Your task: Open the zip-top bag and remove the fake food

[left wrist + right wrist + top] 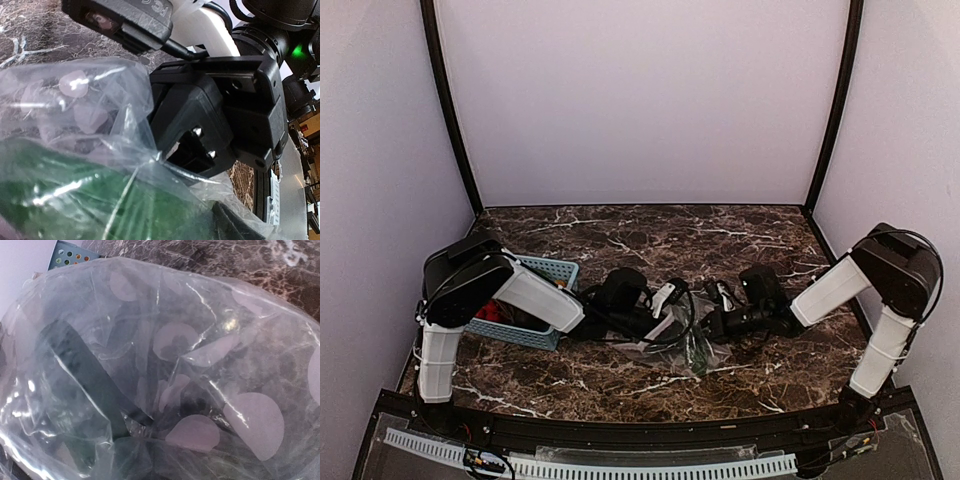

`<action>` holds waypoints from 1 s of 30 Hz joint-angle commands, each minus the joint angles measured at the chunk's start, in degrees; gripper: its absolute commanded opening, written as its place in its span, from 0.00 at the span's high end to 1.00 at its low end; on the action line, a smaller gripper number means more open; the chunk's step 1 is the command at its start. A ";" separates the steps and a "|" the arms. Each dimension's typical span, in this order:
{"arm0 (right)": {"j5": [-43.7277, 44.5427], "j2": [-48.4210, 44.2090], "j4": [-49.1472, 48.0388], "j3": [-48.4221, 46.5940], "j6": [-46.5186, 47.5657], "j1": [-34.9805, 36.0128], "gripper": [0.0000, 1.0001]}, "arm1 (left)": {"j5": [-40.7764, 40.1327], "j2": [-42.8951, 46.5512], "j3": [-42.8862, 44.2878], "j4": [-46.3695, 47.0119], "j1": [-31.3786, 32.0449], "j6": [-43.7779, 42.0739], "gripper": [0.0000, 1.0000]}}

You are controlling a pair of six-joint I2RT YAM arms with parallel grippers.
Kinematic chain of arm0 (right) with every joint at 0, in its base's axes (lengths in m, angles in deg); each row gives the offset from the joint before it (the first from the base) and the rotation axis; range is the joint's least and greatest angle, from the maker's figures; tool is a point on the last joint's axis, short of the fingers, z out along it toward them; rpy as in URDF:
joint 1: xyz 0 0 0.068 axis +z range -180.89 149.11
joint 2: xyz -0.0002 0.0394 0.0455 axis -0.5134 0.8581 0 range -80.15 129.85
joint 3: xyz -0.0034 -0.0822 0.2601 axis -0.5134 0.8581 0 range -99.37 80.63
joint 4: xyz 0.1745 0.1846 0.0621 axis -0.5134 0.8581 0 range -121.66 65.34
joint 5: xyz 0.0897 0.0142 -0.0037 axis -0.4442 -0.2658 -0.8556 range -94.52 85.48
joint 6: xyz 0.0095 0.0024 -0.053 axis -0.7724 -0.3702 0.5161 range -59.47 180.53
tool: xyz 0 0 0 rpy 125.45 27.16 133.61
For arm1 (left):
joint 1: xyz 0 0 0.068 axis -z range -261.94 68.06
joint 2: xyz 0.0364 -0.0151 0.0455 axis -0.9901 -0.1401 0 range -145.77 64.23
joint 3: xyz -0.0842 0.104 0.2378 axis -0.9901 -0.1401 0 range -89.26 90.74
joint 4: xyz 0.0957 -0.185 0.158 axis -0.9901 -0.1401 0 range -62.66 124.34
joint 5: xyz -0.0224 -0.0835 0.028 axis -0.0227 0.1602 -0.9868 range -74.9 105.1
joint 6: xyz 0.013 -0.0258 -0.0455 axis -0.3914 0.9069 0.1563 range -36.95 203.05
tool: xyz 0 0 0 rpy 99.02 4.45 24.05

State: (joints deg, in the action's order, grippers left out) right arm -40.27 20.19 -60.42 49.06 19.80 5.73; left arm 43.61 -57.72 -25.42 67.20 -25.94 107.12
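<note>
- zip-top bag (682,338): crumpled at mid tabletop (620,235), between the two grippers.
- green fake food (75,200) is inside the bag; red pieces (490,312) sit in the blue basket (552,270) at left.
- left gripper (665,298): at the bag's edge; cannot tell its opening.
- right gripper (718,298): film seems drawn up to it, but its jaws are hidden, so the grip cannot be told.

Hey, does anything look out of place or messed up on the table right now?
Nothing is spilled or broken. The zip-top bag lies crumpled at the middle of the table, a green piece inside it. Red pieces sit in the blue basket on the left.
</note>
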 commanded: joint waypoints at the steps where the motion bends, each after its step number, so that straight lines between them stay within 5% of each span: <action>1: -0.17 0.46 -2.05 -0.98 -0.59 1.96 1.00 | -0.13 -0.46 1.20 1.48 0.31 0.45 0.31; 13: 4.43 -8.38 5.53 2.82 4.31 -6.34 1.00 | -4.34 7.62 -5.01 -2.42 0.15 -1.29 0.52; 30: 9.48 -20.89 12.57 7.70 7.31 -18.60 1.00 | -6.29 14.18 -16.41 5.23 -1.41 4.53 0.55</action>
State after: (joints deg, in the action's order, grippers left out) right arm -33.63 0.76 -48.31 55.25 26.20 -11.08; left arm 37.69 -45.72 -38.41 70.35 -26.96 109.90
